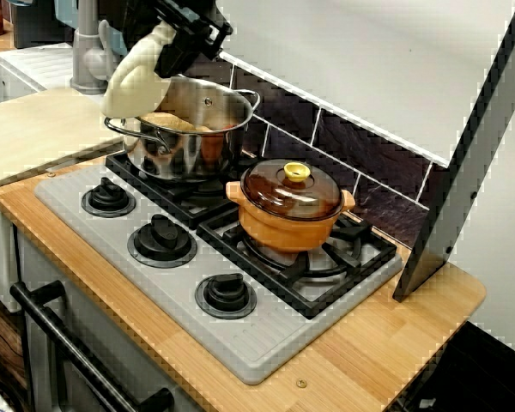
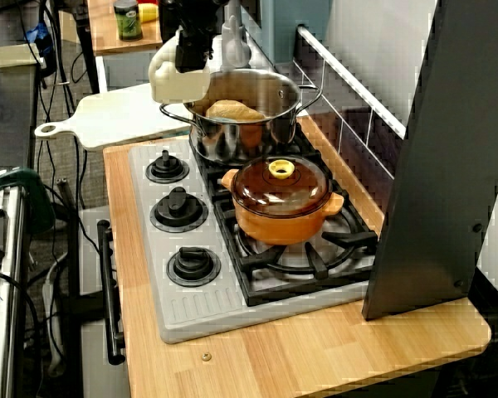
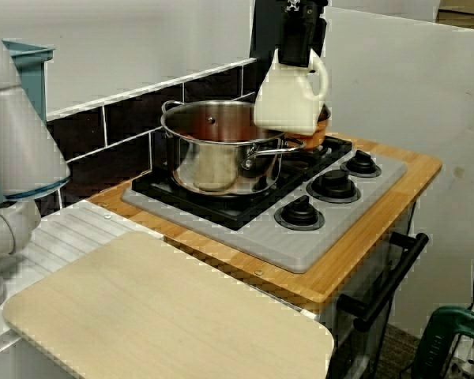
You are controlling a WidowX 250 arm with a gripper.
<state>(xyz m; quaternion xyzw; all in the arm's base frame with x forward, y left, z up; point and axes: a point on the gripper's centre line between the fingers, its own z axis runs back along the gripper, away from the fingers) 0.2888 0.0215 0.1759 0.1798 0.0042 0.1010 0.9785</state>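
Currently the gripper (image 3: 302, 51) is clamped on a mug (image 3: 289, 101) by the rim of the pot (image 3: 213, 162). A loose hold could drop it into the pot or onto the stove (image 3: 300, 246).

Light: even, diffuse, from overhead; all views moderately bright.
Shadows: soft and short beneath steel pot (image 1: 189, 146) and orange casserole (image 1: 287, 227).
Glare: small highlights on pot wall and glass lid (image 1: 273, 196).
Exposure: cream mug (image 1: 136, 84) nearly washed out.
Sharpness: diagonal edges jagged, detail slightly soft.
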